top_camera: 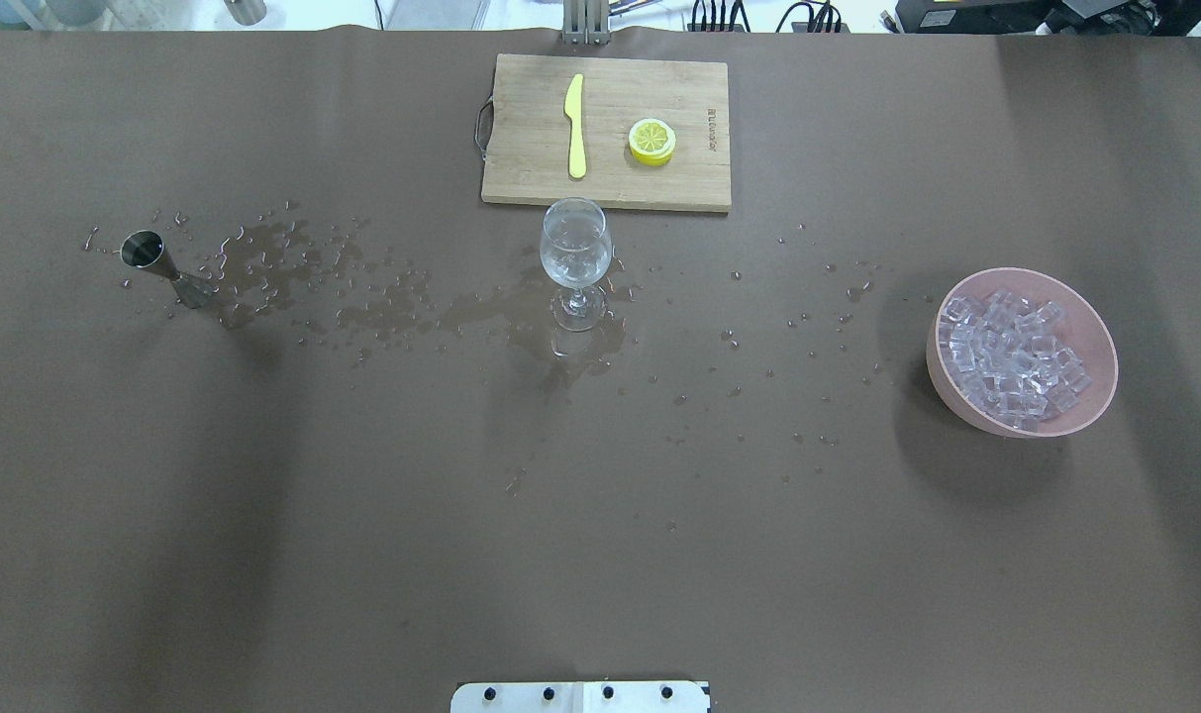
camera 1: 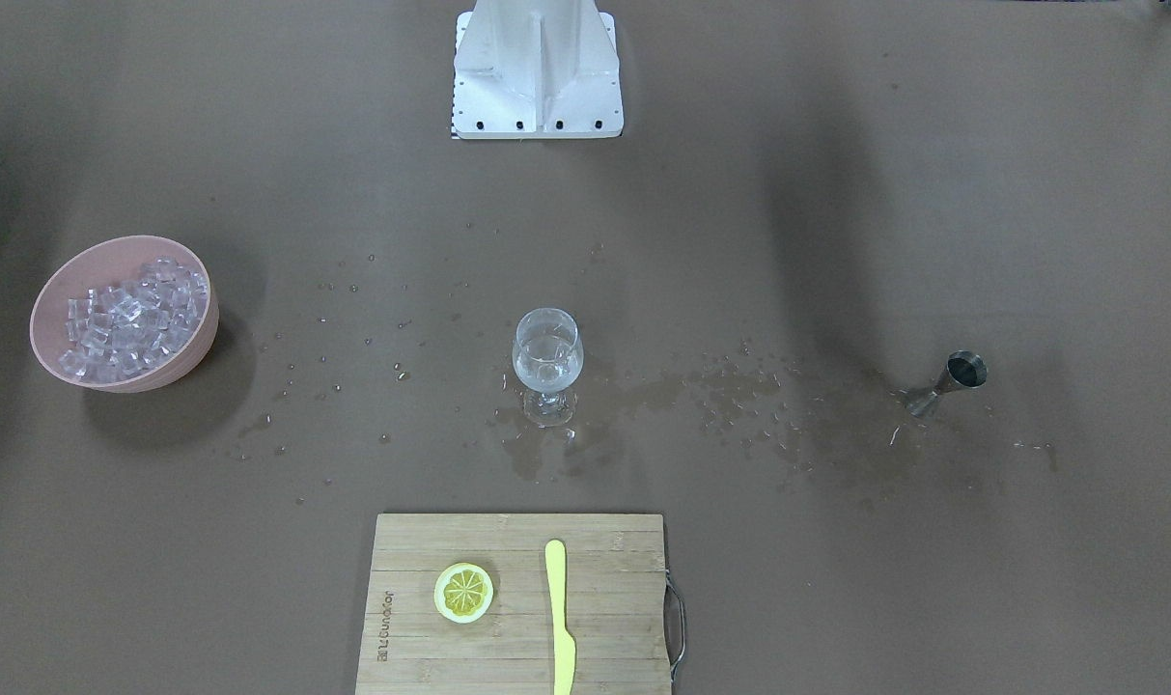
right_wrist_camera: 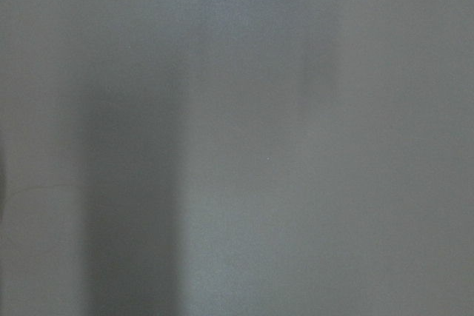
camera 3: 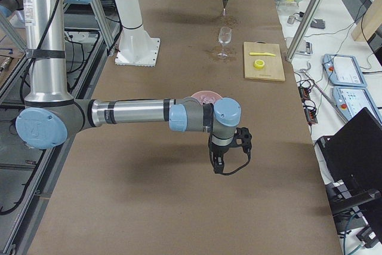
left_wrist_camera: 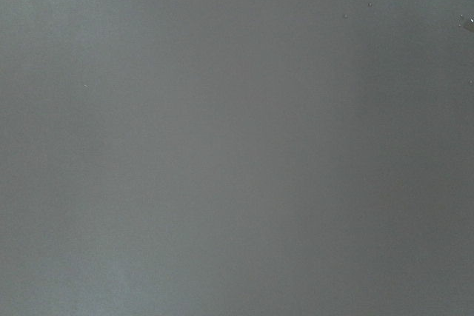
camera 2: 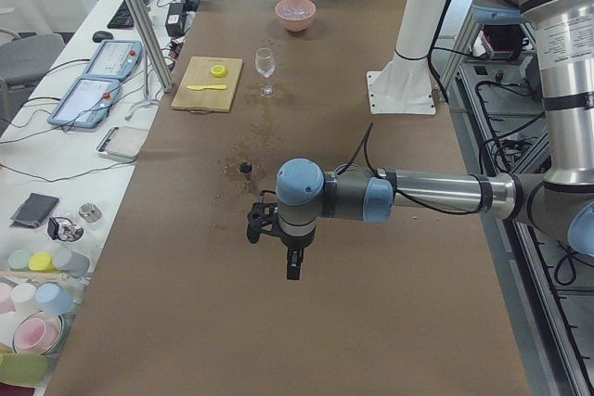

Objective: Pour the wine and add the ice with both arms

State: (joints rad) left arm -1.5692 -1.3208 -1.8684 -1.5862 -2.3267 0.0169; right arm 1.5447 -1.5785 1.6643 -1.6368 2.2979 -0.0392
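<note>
A stemmed wine glass point(camera 1: 546, 359) point(top_camera: 575, 248) stands mid-table with a small amount of clear wine point(camera 1: 544, 375) in it and wet patches around its foot. The ice point(camera 1: 131, 319) point(top_camera: 1011, 356) lies heaped in a pink bowl point(camera 1: 194, 357) point(top_camera: 956, 408) on my right side. On my left side stands a steel jigger point(camera 1: 952, 378) point(top_camera: 156, 259). My left gripper point(camera 2: 293, 271) hangs over bare table short of the jigger, and my right gripper point(camera 3: 218, 168) hangs well away from the bowl. Both show only in the side views, so I cannot tell if they are open or shut.
A bamboo cutting board point(top_camera: 521, 178) with a yellow knife point(top_camera: 575, 124) and a lemon slice point(top_camera: 651, 141) lies beyond the glass. Water drops are strewn from jigger to bowl. The white pedestal point(camera 1: 537, 68) stands at the robot's edge. Both wrist views show only brown table.
</note>
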